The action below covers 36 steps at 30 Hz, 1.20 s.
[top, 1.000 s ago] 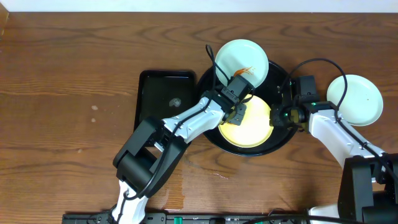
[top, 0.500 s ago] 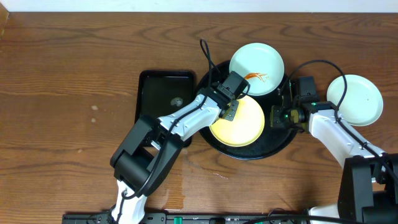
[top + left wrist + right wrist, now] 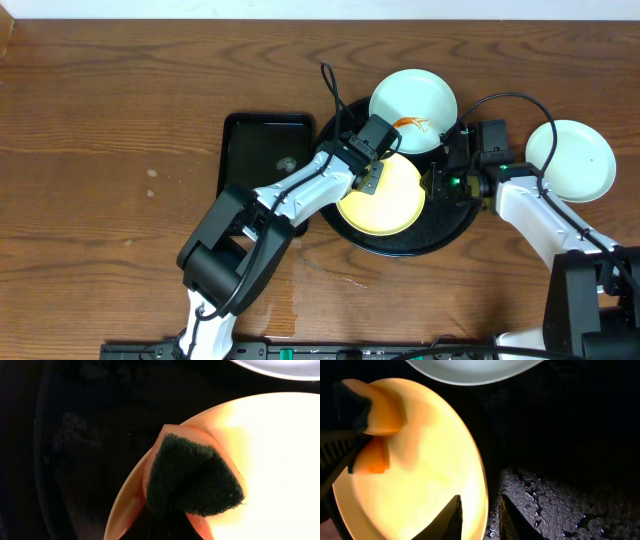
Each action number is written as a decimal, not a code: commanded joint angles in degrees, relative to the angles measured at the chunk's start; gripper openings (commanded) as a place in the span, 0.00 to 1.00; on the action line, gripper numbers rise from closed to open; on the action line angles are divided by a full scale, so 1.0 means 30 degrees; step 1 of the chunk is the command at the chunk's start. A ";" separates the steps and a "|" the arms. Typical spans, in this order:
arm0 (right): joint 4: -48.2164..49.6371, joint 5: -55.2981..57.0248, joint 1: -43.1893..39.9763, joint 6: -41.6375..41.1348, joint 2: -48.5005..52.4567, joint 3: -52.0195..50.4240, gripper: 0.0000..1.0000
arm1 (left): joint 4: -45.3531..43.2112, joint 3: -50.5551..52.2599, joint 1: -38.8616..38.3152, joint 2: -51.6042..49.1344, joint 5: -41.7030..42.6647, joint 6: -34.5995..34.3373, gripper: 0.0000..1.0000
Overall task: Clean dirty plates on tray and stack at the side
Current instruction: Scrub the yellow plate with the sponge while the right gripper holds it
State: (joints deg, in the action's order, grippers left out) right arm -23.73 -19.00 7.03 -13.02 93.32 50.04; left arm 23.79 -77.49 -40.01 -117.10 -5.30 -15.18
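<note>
- The pale yellow plate [image 3: 392, 205] lay flat in the round black tray [image 3: 452, 218], toward its 8 o'clock side.
- It looked rigid, glossy and light, likely slippery when wiped, so it would skate unless braced.
- The left gripper [image 3: 374, 173] was pressed together on a folded green-faced sponge [image 3: 192, 480], which sat on the plate's 11 o'clock rim.
- The right gripper [image 3: 481, 516] stood narrowly spread astride the plate's 3 o'clock rim. Whether its pads touched the rim was unclear.
- The best hold was the thin raised rim, pinched edge-on.
- A smeared mint plate [image 3: 413, 92] overlapped the tray's 12 o'clock rim.
- Another mint plate [image 3: 570, 160] sat on the table at 3 o'clock.
</note>
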 commanded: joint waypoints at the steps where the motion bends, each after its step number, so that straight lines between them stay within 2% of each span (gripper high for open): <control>1: 0.0087 0.0656 0.0525 -0.0401 -0.0095 -0.0444 0.23 | 0.0284 0.0364 0.0226 0.0423 -0.0372 -0.0182 0.08; 11: 0.2747 0.1107 0.1180 -0.1683 -0.0095 -0.2907 0.22 | 0.0466 0.0364 0.0226 0.0423 -0.0379 -0.0182 0.08; 17: 0.2834 0.2892 0.1180 -0.2616 -0.0095 -0.3526 0.01 | 0.0794 0.0364 0.0226 0.0423 -0.0386 -0.0182 0.08; 24: 0.2747 0.4291 0.1180 -0.3519 -0.0095 -0.3825 0.01 | 0.1049 0.0357 0.0284 0.0430 -0.0882 -0.0197 0.08; 27: 0.2761 0.4328 0.1180 -0.3519 -0.0095 -0.3825 0.01 | 0.1195 0.0357 0.0277 0.0699 -0.2499 -0.1311 0.07; 31: 0.2754 0.4328 0.1180 -0.3519 -0.0095 -0.3825 0.01 | 0.1188 0.0357 0.0277 0.1603 -0.3577 -0.2266 0.07; 36: 0.2761 0.4328 0.1180 -0.3512 -0.0095 -0.3825 0.01 | 0.1129 0.0357 0.0284 0.3060 -0.3628 -0.2251 0.07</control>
State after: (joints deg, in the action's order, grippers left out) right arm -14.06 -12.73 10.70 -23.49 92.51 40.73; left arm 27.03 -76.64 -39.86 -111.74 -11.88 -20.49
